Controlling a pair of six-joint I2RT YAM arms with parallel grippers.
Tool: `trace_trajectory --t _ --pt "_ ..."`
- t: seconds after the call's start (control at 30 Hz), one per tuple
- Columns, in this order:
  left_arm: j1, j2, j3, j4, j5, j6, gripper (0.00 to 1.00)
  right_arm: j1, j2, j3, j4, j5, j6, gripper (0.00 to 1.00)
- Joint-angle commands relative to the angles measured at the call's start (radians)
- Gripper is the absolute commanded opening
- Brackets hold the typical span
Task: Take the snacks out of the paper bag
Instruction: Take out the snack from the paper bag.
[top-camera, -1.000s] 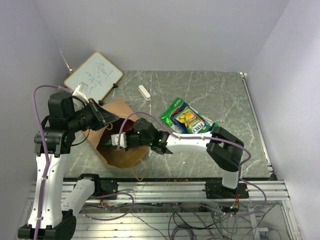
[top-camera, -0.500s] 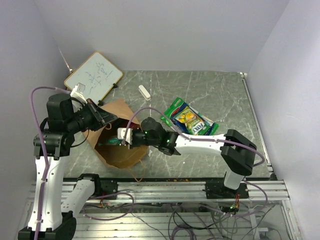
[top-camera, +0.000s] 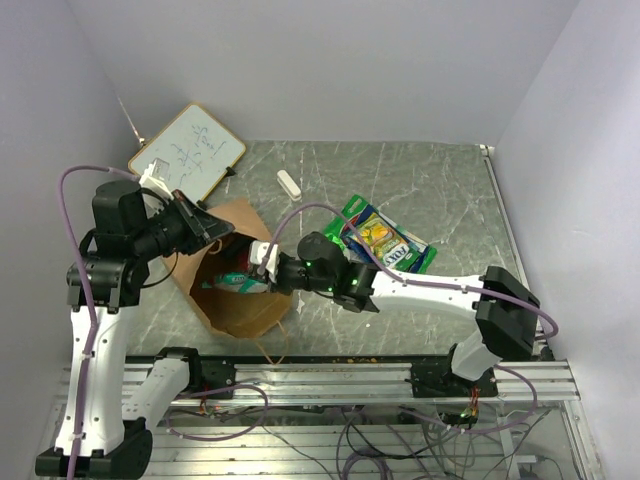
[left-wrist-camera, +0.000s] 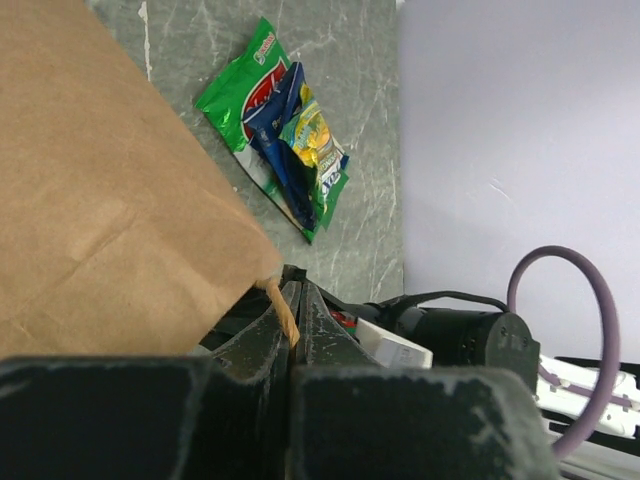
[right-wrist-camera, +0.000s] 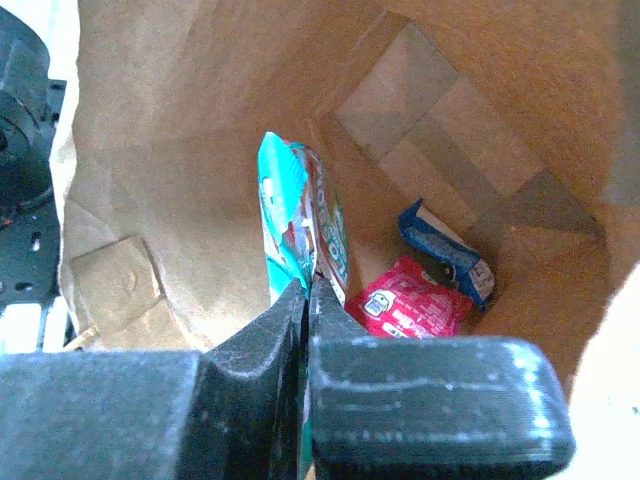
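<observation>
The brown paper bag (top-camera: 238, 312) lies open at the table's left. My left gripper (top-camera: 213, 236) is shut on the bag's rim at its twisted handle (left-wrist-camera: 284, 316) and holds the mouth up; the bag's outer wall (left-wrist-camera: 100, 200) covers the left part of the left wrist view. My right gripper (top-camera: 264, 268) is at the bag's mouth, shut on the edge of a teal, white and red packet (right-wrist-camera: 295, 215). A small red packet (right-wrist-camera: 415, 300) and a blue packet (right-wrist-camera: 445, 250) lie at the bag's bottom (right-wrist-camera: 470, 110). Green, blue and multicoloured packets (top-camera: 378, 238) lie stacked on the table to the right (left-wrist-camera: 285, 130).
A wood-framed whiteboard (top-camera: 188, 152) leans at the back left. A small white block (top-camera: 289, 184) lies on the table behind the bag. Walls close in on the left, back and right.
My right gripper has drawn back to the right from deep in the bag towards its mouth, bringing the teal packet with it. My left gripper has kept its hold on the rim.
</observation>
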Motion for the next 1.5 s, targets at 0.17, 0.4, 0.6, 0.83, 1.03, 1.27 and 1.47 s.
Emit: trace_trajectory --t 0.17,0.4,0.6,0.83,1.03,1.27,1.47 --pt "0.002 0.055 0.024 0.049 0.012 -0.010 0.07 0.002 -0.065 0.144 -0.163 0.069 0.230 0.00" --pt "0.002 0.048 -0.022 0.121 0.028 -0.044 0.07 0.002 -0.123 0.294 -0.360 0.082 0.354 0.00" --pt "0.002 0.039 -0.048 0.139 0.022 -0.046 0.07 0.002 -0.229 0.332 -0.497 0.130 0.387 0.00" --pt "0.002 0.050 -0.057 0.145 0.025 -0.052 0.07 0.001 -0.388 0.374 -0.717 0.314 0.281 0.00" --pt "0.002 0.058 -0.048 0.141 0.016 -0.048 0.07 0.000 -0.435 0.410 -0.821 0.831 0.364 0.00" --pt "0.002 0.055 -0.042 0.115 0.020 -0.036 0.07 -0.100 -0.253 0.574 -1.121 1.112 0.629 0.00" --pt "0.002 0.050 -0.037 0.099 0.022 -0.027 0.07 -0.235 -0.264 0.560 -1.204 1.070 0.728 0.00"
